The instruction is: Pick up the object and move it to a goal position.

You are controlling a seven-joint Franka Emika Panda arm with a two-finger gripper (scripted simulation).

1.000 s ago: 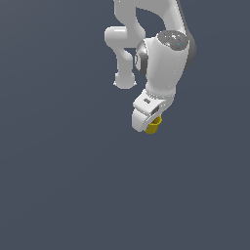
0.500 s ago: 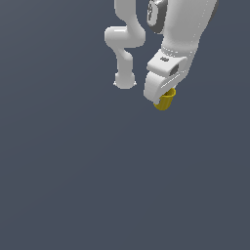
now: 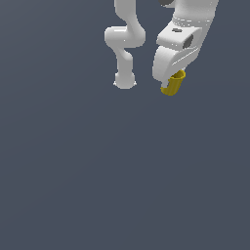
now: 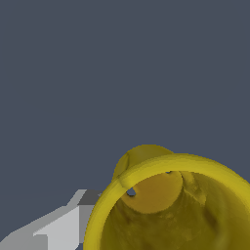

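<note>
In the exterior view my hand (image 3: 168, 80) hangs high in the picture, at about one o'clock from its middle, with the white wrist housing above it running off the top edge. The cup (image 3: 173, 83), small and mustard yellow, pokes out from under the hand at about five o'clock of the housing. It sits tilted, its open end toward one o'clock and its closed end toward seven o'clock. Most of it shows; only a part at its upper left is covered by the white body of my hand. My hand is closed on the cup, holding it up with nothing touching it underneath. I cannot make out the fingers themselves in this view.

At about nine o'clock from the hand, well apart from it, stands the rest of my arm (image 3: 125, 44): white rounded joints stacked one over the other, down to a round foot. Everything around is a flat dark grey-blue ground (image 3: 97, 176).

The wrist view looks straight into the cup (image 4: 166, 205) from very close. Its yellow rim makes a wide arc across the picture, the rough yellow inner wall fills the space beneath it, and the round closed end shows deeper inside. A grey and white piece of my hand (image 4: 58, 229) lies just beside the rim.
</note>
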